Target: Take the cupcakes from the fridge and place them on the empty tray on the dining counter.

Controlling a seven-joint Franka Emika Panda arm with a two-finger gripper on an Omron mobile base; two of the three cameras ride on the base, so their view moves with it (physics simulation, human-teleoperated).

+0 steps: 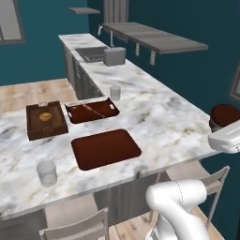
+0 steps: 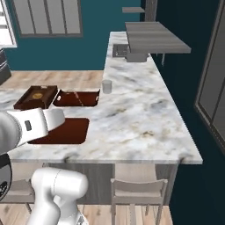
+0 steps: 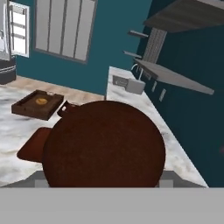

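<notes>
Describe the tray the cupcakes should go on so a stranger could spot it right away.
Find the long marble counter with chairs along its near edge. Near that edge lies a flat reddish-brown tray with rounded corners. Unlike the deep wooden box tray and the handled tray behind it, it has almost no rim and nothing on it.

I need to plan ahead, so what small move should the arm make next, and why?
Probably carry the cupcake leftward over the empty tray, then lower it. The end effector holds it up near the dining counter's front edge, and the tray is bare.
</notes>
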